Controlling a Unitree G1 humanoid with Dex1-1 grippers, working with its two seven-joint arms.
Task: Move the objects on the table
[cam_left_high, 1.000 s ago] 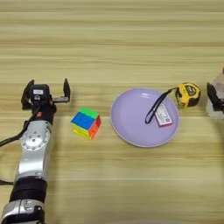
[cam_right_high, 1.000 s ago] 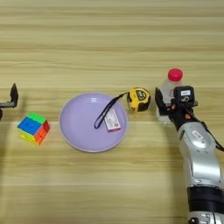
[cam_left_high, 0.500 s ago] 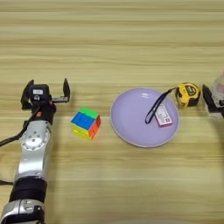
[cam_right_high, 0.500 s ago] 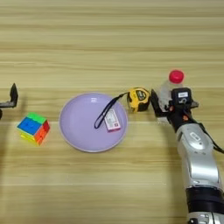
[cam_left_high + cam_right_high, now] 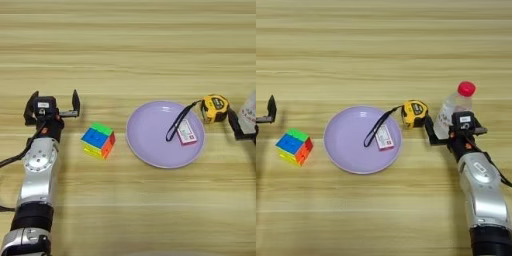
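Observation:
The clear plastic bottle [image 5: 450, 111] with its red cap [image 5: 466, 88] stands at the right, leaning with its cap to the right. My right gripper [image 5: 455, 132] is open, one finger on either side of the bottle's lower part, which hides the base. Just left of it lies the yellow-black tape measure [image 5: 414, 112]; its black strap [image 5: 376, 130] and tag [image 5: 384, 137] rest on the lilac plate [image 5: 346, 150]. The multicoloured puzzle cube [image 5: 98, 140] sits left of the plate. My left gripper [image 5: 53, 101] stays open and empty, up and to the left of the cube.
The lilac round plate [image 5: 150, 145] lies in the middle between cube and tape measure. The light wooden table [image 5: 130, 45] stretches bare behind all the things and in front of the plate.
The right gripper has opened wider around the bottle's base, and the bottle now leans with its cap to the right. The left arm, cube, plate and tape measure have not moved.

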